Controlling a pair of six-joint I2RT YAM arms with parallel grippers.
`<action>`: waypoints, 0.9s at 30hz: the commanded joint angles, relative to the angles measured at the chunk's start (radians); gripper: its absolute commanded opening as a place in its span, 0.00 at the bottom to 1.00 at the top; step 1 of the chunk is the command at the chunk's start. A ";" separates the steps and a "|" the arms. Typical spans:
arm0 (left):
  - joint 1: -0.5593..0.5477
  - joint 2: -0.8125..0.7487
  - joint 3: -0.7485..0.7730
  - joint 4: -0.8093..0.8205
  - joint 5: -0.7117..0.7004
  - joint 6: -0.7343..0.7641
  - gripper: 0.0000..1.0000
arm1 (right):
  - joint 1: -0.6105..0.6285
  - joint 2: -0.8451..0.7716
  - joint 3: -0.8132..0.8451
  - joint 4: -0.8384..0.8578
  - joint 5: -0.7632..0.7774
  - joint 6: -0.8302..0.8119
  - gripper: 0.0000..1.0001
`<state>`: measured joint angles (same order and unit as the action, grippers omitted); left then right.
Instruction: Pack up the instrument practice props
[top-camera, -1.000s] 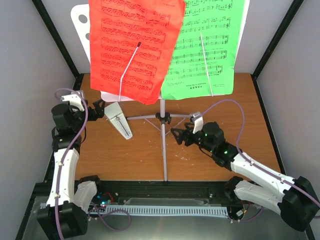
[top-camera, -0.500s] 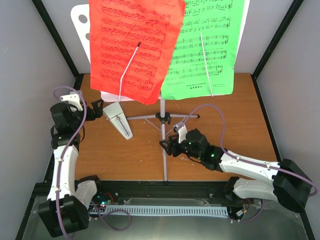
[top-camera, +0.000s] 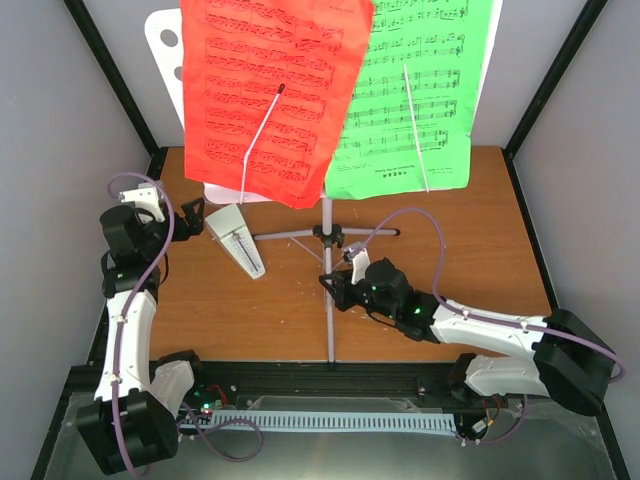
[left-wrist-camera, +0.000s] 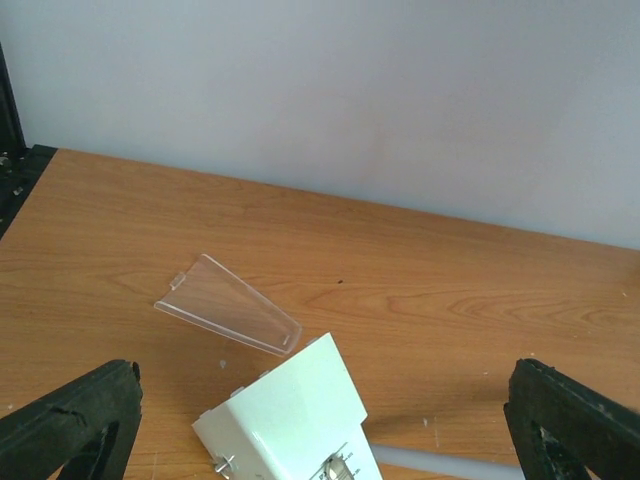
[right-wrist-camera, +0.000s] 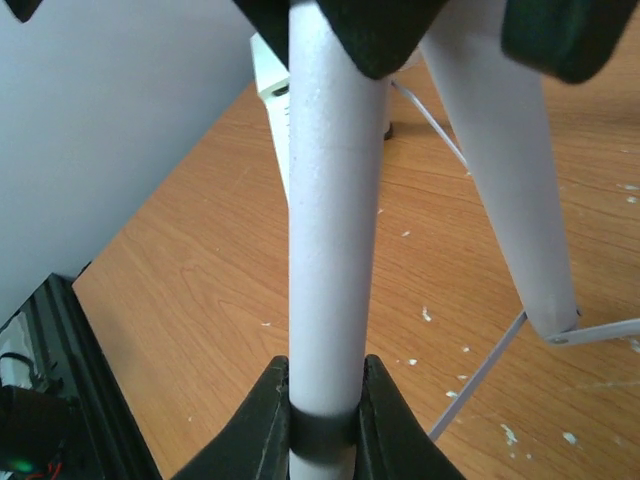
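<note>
At table (top-camera: 480, 230) centre, right claw (top-camera: 335, 287) clamps stand (top-camera: 326, 215) tube, probably leg; lift slowly, upright, sheets (top-camera: 270, 90) may slip; left claw (top-camera: 192, 220) wide beside metronome (top-camera: 237, 240).

the top camera looks down from high. wrist cameras sit low, close. top and left share the metronome (top-camera: 238, 240)

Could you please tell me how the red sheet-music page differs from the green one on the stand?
The red page hangs clearly tilted; the green page sits nearly square. The red page is on the left and overlaps the green page's left edge. Both carry printed staves, rest on the white music stand, and each is crossed by a thin wire holder.
</note>
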<state>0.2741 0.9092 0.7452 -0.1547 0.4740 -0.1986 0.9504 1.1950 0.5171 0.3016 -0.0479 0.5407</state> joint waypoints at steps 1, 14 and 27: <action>0.007 0.003 0.020 0.005 -0.036 0.031 1.00 | -0.007 -0.044 0.021 -0.041 0.233 0.081 0.03; 0.007 0.013 0.014 0.013 -0.094 0.035 1.00 | -0.183 0.059 0.191 -0.179 0.205 0.069 0.03; 0.006 0.028 0.020 0.013 -0.032 0.014 0.99 | -0.463 0.305 0.269 -0.065 0.028 -0.048 0.03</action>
<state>0.2741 0.9226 0.7452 -0.1547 0.3996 -0.1844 0.5747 1.4208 0.7498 0.2485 -0.0326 0.5465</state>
